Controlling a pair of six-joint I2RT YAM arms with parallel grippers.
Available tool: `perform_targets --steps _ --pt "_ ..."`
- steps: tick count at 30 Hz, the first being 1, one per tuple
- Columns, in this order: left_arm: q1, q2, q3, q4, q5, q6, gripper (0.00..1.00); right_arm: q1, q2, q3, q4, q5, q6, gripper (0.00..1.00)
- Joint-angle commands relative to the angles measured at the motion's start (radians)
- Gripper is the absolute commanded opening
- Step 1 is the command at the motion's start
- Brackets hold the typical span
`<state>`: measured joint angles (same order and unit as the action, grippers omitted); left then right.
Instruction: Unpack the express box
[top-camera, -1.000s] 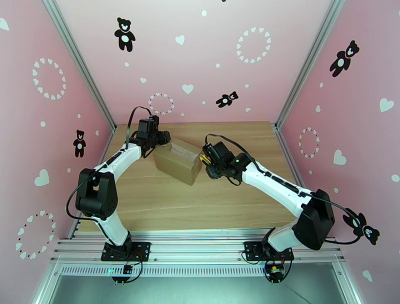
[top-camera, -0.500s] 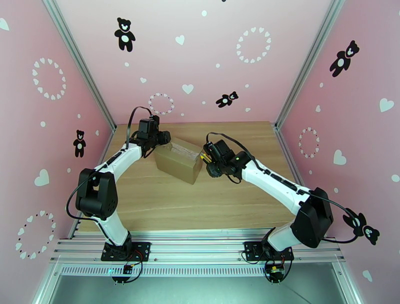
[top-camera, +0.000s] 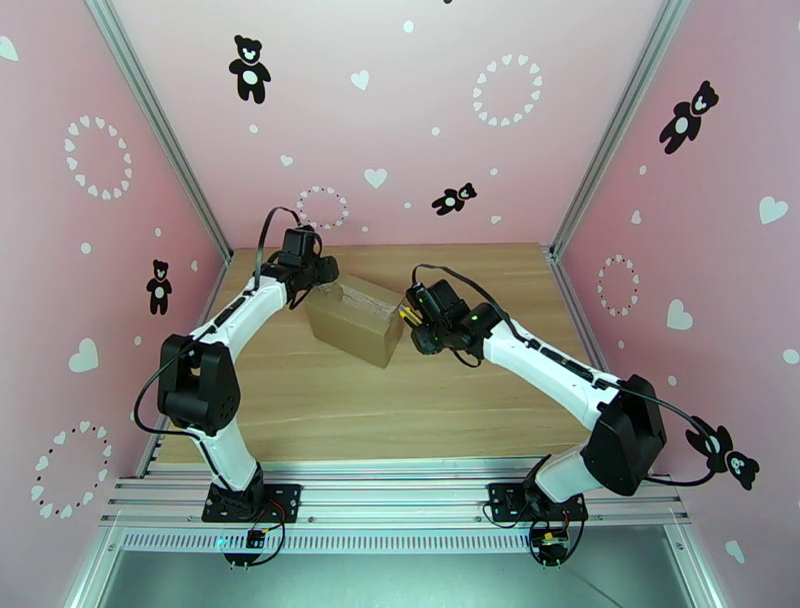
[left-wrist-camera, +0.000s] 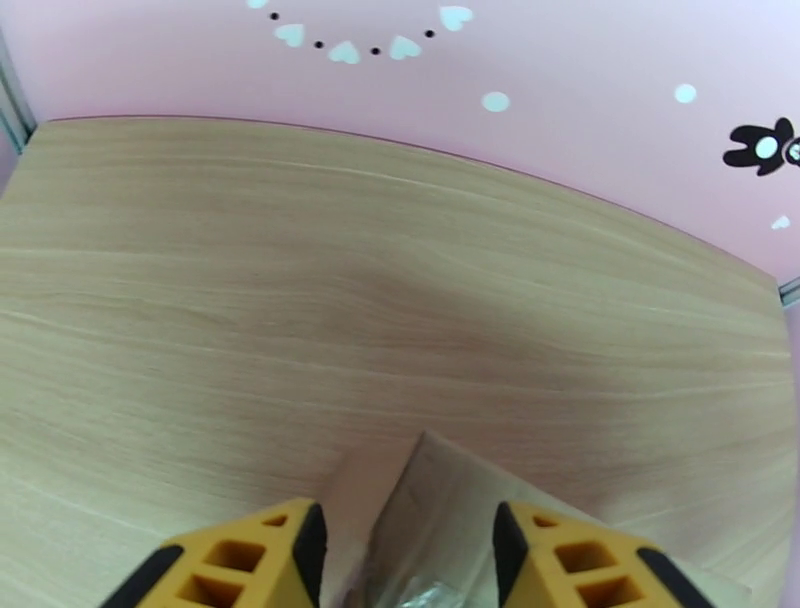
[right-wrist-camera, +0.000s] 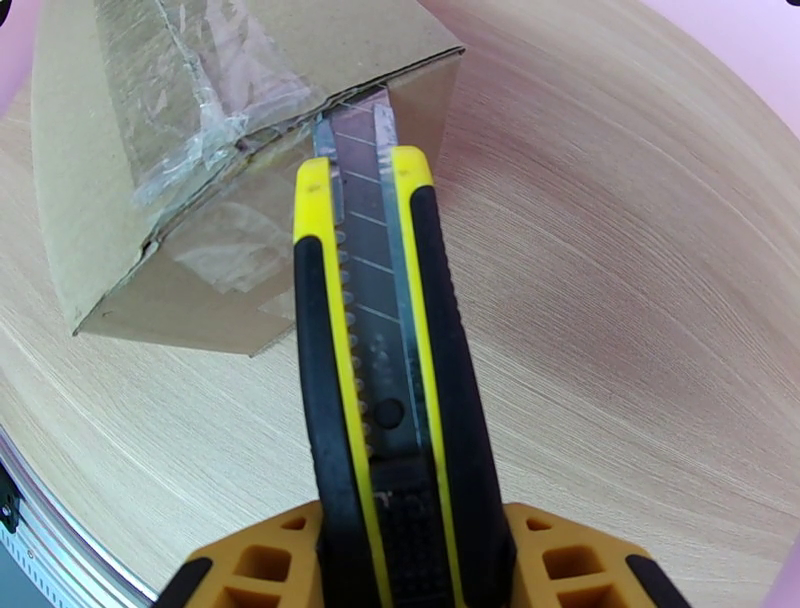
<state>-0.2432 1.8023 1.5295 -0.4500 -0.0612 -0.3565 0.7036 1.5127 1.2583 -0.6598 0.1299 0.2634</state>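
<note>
1. The small brown cardboard express box (top-camera: 352, 322) lies in the far half of the light wooden surface (top-camera: 320, 410). It is a little left of the middle and skewed to the surface's edges.
2. Clear shiny tape (right-wrist-camera: 210, 120) runs along the box's top seam. It is wrinkled and folds down over the end that faces the right arm.
3. The left pincer (left-wrist-camera: 405, 520) is at the box's far-left end, the end nearer the surface's far left corner.
4. In the left wrist view, its yellow fingers (left-wrist-camera: 250, 560) stand partly apart with a corner of the box between them. I cannot tell whether the pads press the cardboard or stand clear of it.
5. The right pincer (right-wrist-camera: 410, 530) is at the box's opposite end, on the side toward the surface's right edge. It is clamped on the handle of a yellow-and-black utility knife (right-wrist-camera: 370, 330).
6. The knife points away from the pincer toward the box, with its segmented steel blade (right-wrist-camera: 360, 170) pushed out.
7. The blade's tip meets the upper edge of the box's near end, between the tape and the box's corner.
8. The box's flaps lie closed, and the box sits flat on the surface.
</note>
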Motion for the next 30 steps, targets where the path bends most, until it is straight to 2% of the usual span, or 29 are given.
perform_targets --steps 1,6,12,19,22,26,30 --pt "0.005 -0.010 0.032 -0.039 -0.050 -0.031 0.53 0.013 -0.013 -0.016 0.000 0.009 0.016 0.00" --pt "0.006 -0.087 0.008 -0.072 -0.092 -0.065 0.52 0.027 -0.016 -0.020 -0.004 0.025 0.023 0.00" --pt "-0.010 -0.280 -0.105 -0.163 -0.080 -0.110 0.51 0.043 -0.022 -0.020 -0.013 0.039 0.030 0.00" --pt "-0.148 -0.562 -0.466 -0.151 -0.087 -0.239 0.49 0.056 -0.026 -0.019 -0.023 0.054 0.034 0.00" --pt "-0.215 -0.644 -0.557 -0.152 -0.083 -0.283 0.49 0.061 -0.028 -0.015 -0.029 0.057 0.033 0.00" --pt "-0.279 -0.691 -0.629 -0.133 -0.076 -0.342 0.49 0.065 -0.034 -0.017 -0.034 0.063 0.036 0.00" --pt "-0.334 -0.660 -0.671 -0.067 -0.055 -0.399 0.49 0.071 -0.037 -0.016 -0.036 0.068 0.040 0.00"
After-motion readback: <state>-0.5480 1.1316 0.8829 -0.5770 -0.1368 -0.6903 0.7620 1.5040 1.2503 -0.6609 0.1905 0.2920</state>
